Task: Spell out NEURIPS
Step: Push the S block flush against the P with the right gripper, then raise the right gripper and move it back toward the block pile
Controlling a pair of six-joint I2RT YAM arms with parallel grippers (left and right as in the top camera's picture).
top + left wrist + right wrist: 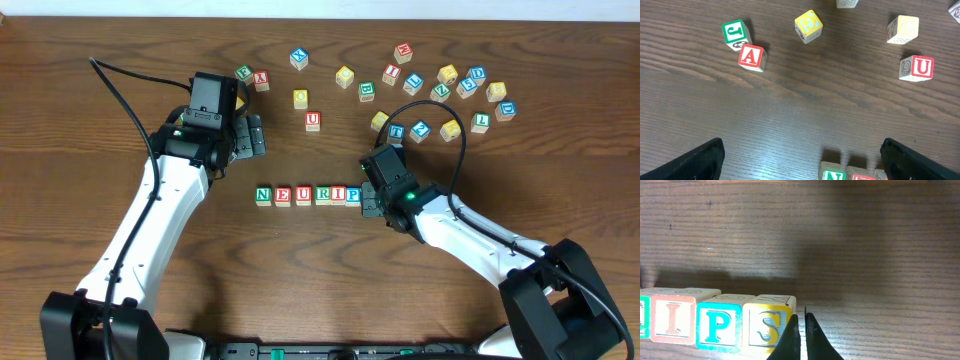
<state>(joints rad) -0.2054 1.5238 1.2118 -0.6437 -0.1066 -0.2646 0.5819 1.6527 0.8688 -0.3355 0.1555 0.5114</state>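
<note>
The row of blocks lies in the middle of the table, between the two arms. From above you can read N, E, U, R, I, P, all side by side. The last block is hidden there under the right gripper. The right wrist view shows it: a yellow S block snug against the blue P block, with the red I block next to that. The left wrist view shows only the other end of the row, the green N block and the red E block, cut off at the bottom edge.

The row makes one straight line going sideways across the table. The letters stand the right way up when seen from the robot's side.

The right gripper's fingers are pressed together and hold nothing. They sit just beside the S block; I cannot tell if they touch it.

The left gripper is spread wide, with nothing in it. It hangs over bare wood behind the N end.

Farther back lie loose blocks, such as a J block, an A block and a spare U block.
</note>
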